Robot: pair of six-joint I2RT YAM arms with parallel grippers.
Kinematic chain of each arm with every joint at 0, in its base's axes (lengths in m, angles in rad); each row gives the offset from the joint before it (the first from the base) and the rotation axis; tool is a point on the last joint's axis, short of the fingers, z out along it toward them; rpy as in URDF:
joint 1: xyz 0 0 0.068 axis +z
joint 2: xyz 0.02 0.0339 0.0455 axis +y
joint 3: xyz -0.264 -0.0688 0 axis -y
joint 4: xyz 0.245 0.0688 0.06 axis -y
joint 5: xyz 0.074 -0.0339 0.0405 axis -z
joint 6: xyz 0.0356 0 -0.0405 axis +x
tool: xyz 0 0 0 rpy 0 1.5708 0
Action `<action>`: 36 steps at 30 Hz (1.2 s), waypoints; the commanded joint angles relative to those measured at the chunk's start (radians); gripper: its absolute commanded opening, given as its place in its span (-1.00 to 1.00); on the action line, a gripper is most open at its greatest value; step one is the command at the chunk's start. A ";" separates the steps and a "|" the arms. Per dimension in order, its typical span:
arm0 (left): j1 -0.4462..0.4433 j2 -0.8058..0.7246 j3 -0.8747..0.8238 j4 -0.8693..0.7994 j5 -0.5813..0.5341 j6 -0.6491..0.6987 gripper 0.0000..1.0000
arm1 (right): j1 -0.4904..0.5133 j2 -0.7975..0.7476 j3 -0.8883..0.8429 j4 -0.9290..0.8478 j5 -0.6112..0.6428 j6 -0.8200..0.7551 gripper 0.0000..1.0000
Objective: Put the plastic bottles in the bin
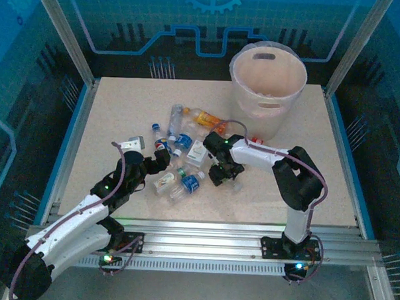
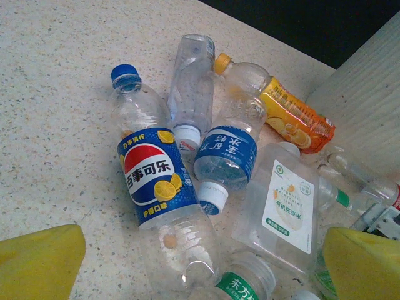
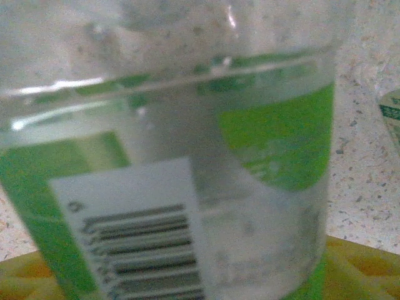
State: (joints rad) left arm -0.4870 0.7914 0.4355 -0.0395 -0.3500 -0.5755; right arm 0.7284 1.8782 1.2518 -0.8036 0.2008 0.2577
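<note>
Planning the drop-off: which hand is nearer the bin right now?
Right. The right hand sits just short of the bin, toward the near left; the left hand is farther left, beyond the bottle pile.

A robot lab cell: aluminium frame (image 1: 62,31), blue circuit-patterned walls (image 1: 126,20).

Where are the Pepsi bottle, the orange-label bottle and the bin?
Pepsi bottle (image 2: 150,175), left wrist view, on its blue label.
Orange-label bottle (image 2: 297,119), left wrist view, on its orange label.
Bin (image 1: 265,113), top external view, on its front wall.

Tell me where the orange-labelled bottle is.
In the top view, the orange-labelled bottle lies at the pile's far edge, left of the bin, beside a clear bottle.
</note>
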 commanded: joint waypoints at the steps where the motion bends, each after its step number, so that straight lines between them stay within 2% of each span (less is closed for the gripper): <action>1: 0.005 -0.001 -0.009 0.015 0.001 0.005 0.98 | 0.017 0.014 0.023 -0.004 -0.003 -0.003 0.40; 7: 0.006 -0.003 -0.009 0.013 0.000 0.006 0.98 | 0.029 -0.047 0.018 -0.036 0.023 0.006 -0.01; 11: 0.007 -0.003 -0.006 0.014 0.000 0.006 0.98 | 0.046 -0.120 0.035 -0.075 0.055 0.012 -0.19; 18: 0.007 -0.020 0.000 0.004 -0.004 0.009 0.98 | 0.054 -0.250 0.154 -0.158 0.124 0.004 -0.24; 24: 0.007 -0.033 0.000 -0.003 -0.004 0.011 0.98 | 0.045 -0.298 0.358 -0.173 0.229 -0.060 -0.30; 29: 0.007 -0.037 0.004 -0.010 0.004 0.014 0.98 | 0.002 -0.253 0.585 -0.146 0.316 -0.142 -0.38; 36: 0.008 -0.044 -0.004 -0.006 0.026 0.009 0.98 | -0.125 -0.104 0.896 -0.084 0.330 -0.213 -0.39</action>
State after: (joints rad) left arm -0.4870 0.7589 0.4355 -0.0467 -0.3428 -0.5747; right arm 0.6533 1.7061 2.0624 -0.9131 0.4976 0.0883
